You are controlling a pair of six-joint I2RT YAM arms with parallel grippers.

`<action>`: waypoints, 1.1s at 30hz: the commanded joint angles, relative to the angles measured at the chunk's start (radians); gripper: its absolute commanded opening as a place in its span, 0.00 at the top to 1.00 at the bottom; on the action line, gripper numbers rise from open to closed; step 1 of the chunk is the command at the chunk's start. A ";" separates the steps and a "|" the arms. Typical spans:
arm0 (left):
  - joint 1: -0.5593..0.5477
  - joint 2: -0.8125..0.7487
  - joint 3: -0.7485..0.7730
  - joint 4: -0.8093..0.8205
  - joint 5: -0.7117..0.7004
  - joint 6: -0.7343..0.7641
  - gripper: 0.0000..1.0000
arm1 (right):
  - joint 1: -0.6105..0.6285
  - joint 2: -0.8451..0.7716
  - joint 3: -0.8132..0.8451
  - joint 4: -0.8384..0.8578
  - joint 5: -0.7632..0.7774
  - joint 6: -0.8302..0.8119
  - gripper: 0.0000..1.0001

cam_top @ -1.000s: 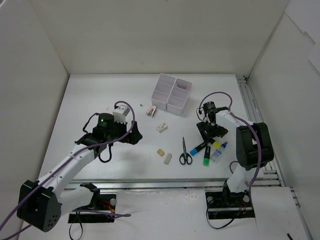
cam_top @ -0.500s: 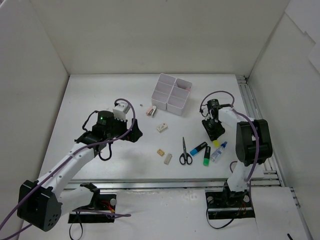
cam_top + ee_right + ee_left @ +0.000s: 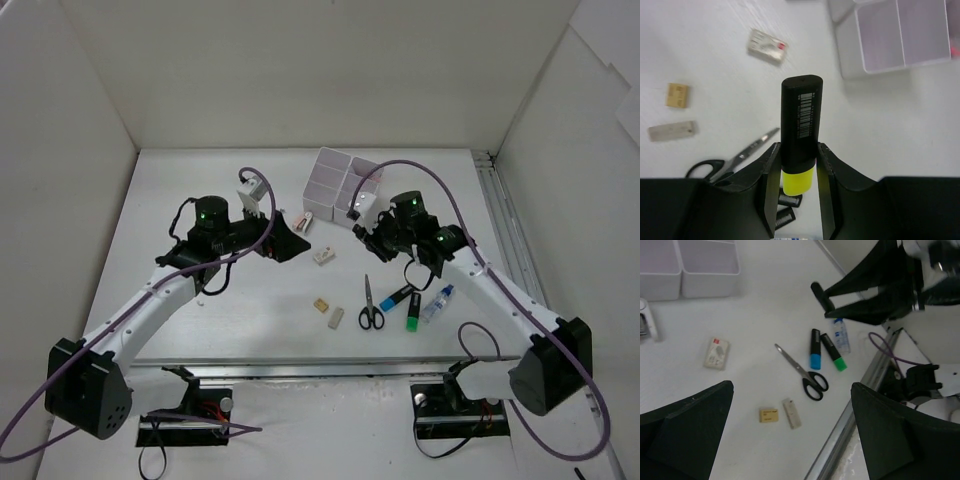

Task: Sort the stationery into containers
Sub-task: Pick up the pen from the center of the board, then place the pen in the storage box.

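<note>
My right gripper (image 3: 375, 232) is shut on a yellow highlighter (image 3: 801, 115) with a black body, held above the table near the two white containers (image 3: 343, 187), which also show in the right wrist view (image 3: 900, 40). My left gripper (image 3: 290, 245) is open and empty over the table's middle (image 3: 790, 395). On the table lie black-handled scissors (image 3: 370, 303), a blue highlighter (image 3: 397, 297), a green highlighter (image 3: 412, 311), a glue bottle (image 3: 438, 302), a tan eraser (image 3: 321, 304), a white eraser (image 3: 336, 317) and a labelled eraser (image 3: 323, 255).
A small pink piece (image 3: 302, 221) lies just left of the bins. Something pink (image 3: 372, 176) sits in the far right bin. White walls enclose the table on three sides. A metal rail (image 3: 500, 230) runs along the right edge.
My right gripper has taken the yellow highlighter off the table and carried it left toward the bins. My left gripper has moved right toward the middle.
</note>
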 commanded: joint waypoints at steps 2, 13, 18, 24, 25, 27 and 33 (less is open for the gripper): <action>-0.012 0.085 0.075 0.217 0.188 -0.190 0.01 | 0.125 -0.119 -0.088 0.113 0.002 -0.054 1.00; -0.149 0.205 0.179 0.113 -0.064 -0.257 0.00 | 0.381 -0.110 -0.042 0.137 0.239 -0.021 1.00; -0.158 0.251 0.194 0.108 -0.099 -0.281 0.19 | 0.412 -0.090 -0.024 0.151 0.333 0.013 1.00; -0.158 0.275 0.179 0.151 -0.061 -0.296 0.34 | 0.424 -0.111 -0.031 0.216 0.390 0.058 1.00; -0.158 0.274 0.178 0.165 -0.049 -0.300 0.35 | 0.422 -0.119 -0.037 0.232 0.385 0.061 1.00; -0.167 0.274 0.173 0.177 -0.033 -0.300 0.35 | 0.424 -0.119 -0.037 0.242 0.373 0.061 1.00; -0.176 0.272 0.173 0.202 -0.024 -0.297 0.59 | 0.425 -0.082 -0.019 0.260 0.364 0.056 1.00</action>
